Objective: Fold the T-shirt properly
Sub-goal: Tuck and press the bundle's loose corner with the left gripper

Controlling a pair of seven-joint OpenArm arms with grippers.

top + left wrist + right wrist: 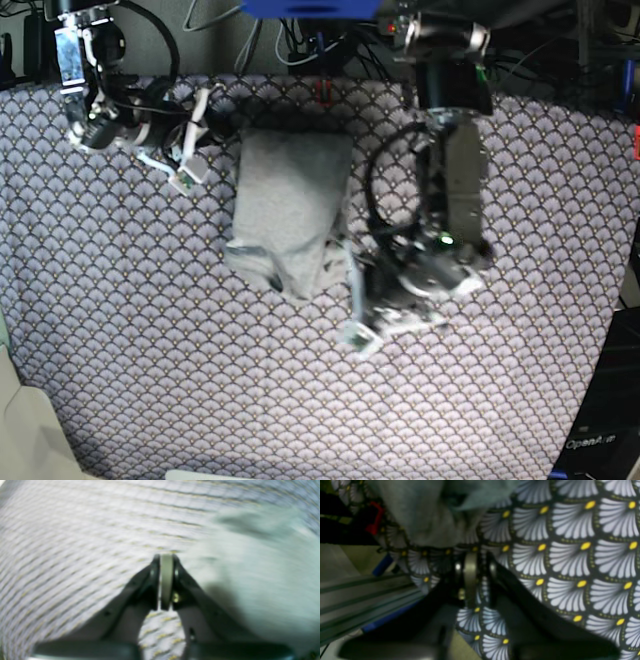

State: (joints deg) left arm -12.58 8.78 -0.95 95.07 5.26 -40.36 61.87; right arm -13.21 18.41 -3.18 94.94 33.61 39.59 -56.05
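Two grippers, left [352, 300] and right [193, 150], jaws seemingly near-closed and empty, beside folded T-shirt [290, 205]

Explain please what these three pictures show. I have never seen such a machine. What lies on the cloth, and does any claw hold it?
It is a robot with two arms, each ending in a claw. The base view looks down on a patterned tablecloth. On it lies a grey T-shirt, folded into a narrow shape. The other two pictures come from cameras at the wrists. The left claw and the right claw are beside the shirt, and neither holds it. The wrist views are blurred.
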